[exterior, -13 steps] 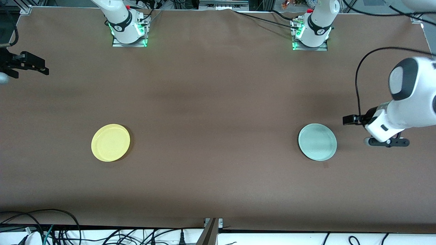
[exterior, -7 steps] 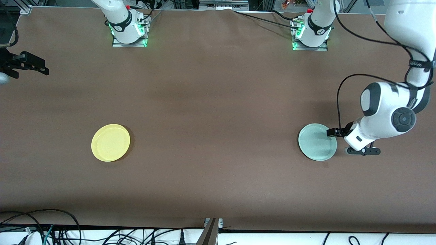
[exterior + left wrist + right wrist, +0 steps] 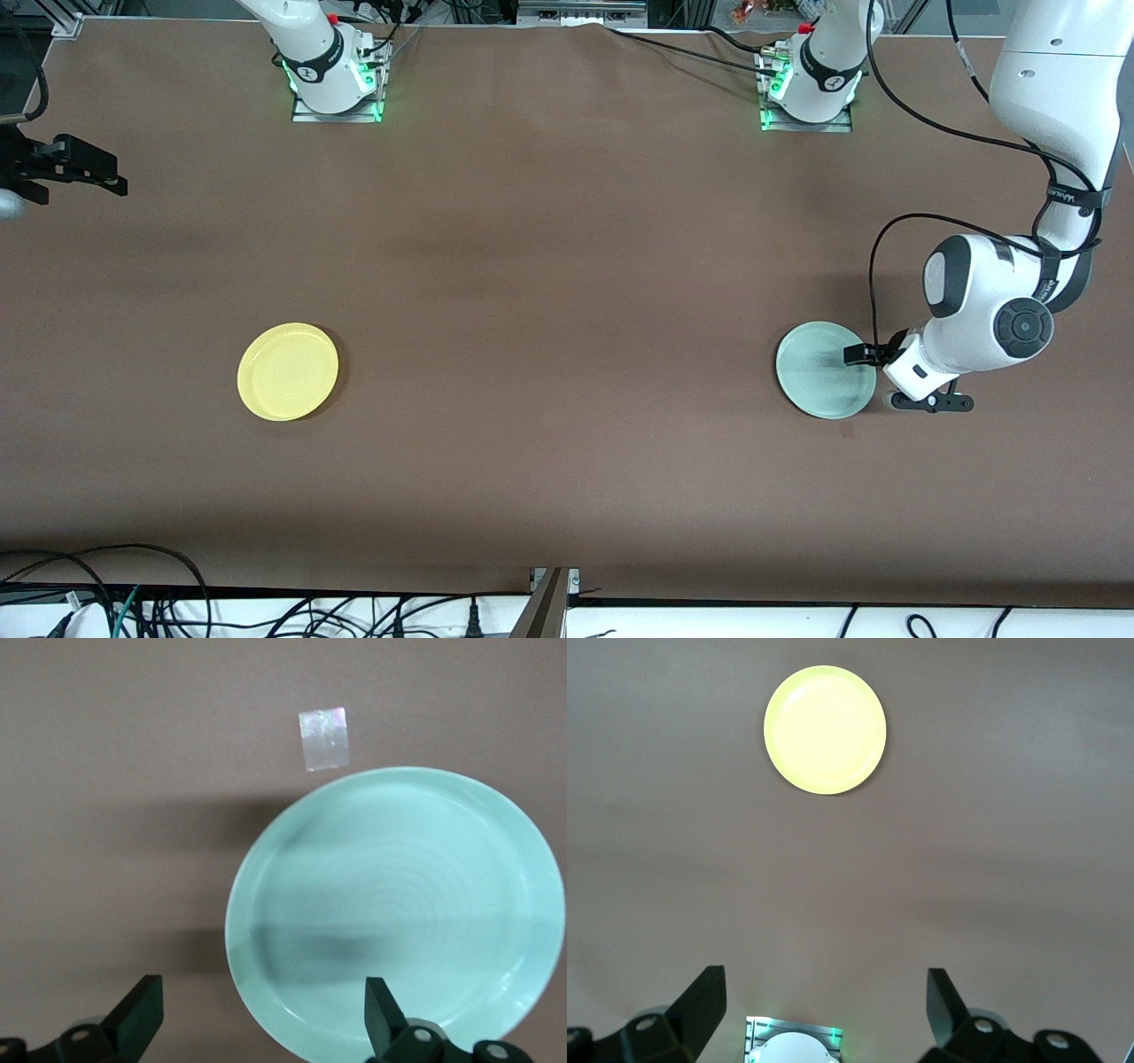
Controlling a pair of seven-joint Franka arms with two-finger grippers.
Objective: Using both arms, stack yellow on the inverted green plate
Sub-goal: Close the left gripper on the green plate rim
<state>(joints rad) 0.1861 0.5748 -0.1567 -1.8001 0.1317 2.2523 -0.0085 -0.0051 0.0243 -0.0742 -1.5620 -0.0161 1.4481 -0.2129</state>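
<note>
Over the green plate [image 3: 826, 369], toward the left arm's end of the table [image 3: 567, 266], the left gripper [image 3: 864, 356] has swung in from outside the plate to hang above its rim, jaws spread wide and holding nothing. A second ago it stood clear, nearer the table's edge. My read: the approach to grip and flip this plate, which lies right side up, has begun. The yellow plate [image 3: 288, 371] lies unmoved toward the right arm's end; the right gripper [image 3: 84, 168] waits by that edge, wide and empty
</note>
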